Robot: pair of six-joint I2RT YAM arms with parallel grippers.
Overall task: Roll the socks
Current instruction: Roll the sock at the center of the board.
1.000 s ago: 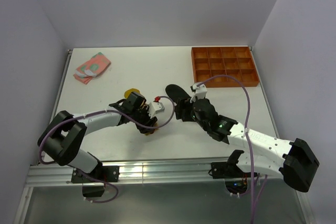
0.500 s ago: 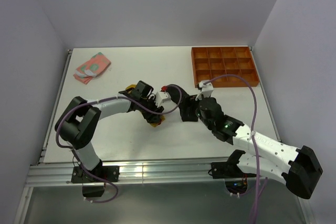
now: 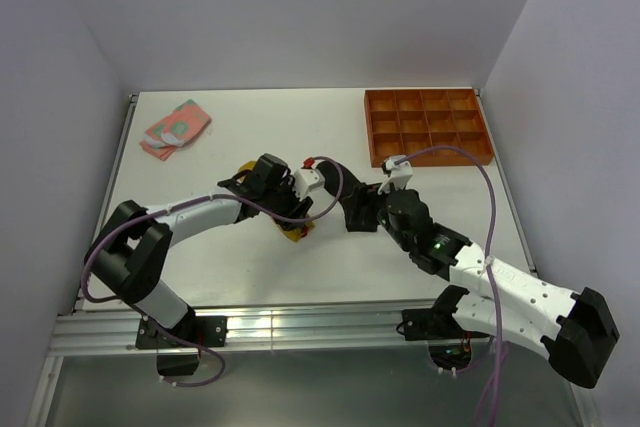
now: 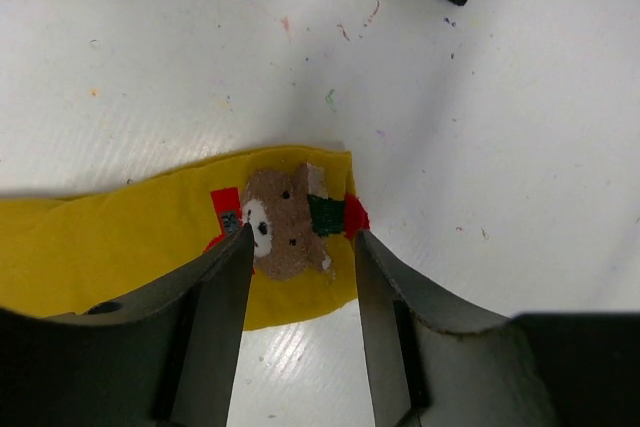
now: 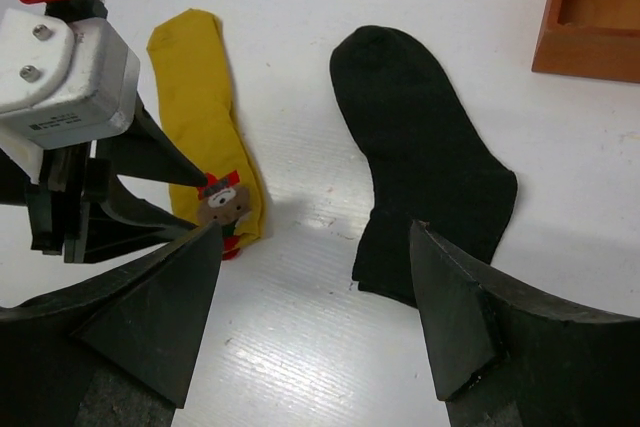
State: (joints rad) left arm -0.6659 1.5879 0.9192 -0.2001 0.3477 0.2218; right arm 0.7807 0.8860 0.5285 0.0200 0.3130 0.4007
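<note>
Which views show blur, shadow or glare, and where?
Left wrist view: yellow sock sharp, the fingers of the left tool near the lens soft and dark. Right wrist view: black sock sharp but almost without texture, a soft shadow lies beside the yellow sock. Top external view: even light, bright reflection on the metal rail.

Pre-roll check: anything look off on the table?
Nothing spilled or damaged. The yellow sock and black sock lie flat in the middle; only the pink sock sits apart, rumpled, at the far left corner.

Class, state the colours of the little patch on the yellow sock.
Brown bear patch with red and green edges; left wrist view shows it best.
</note>
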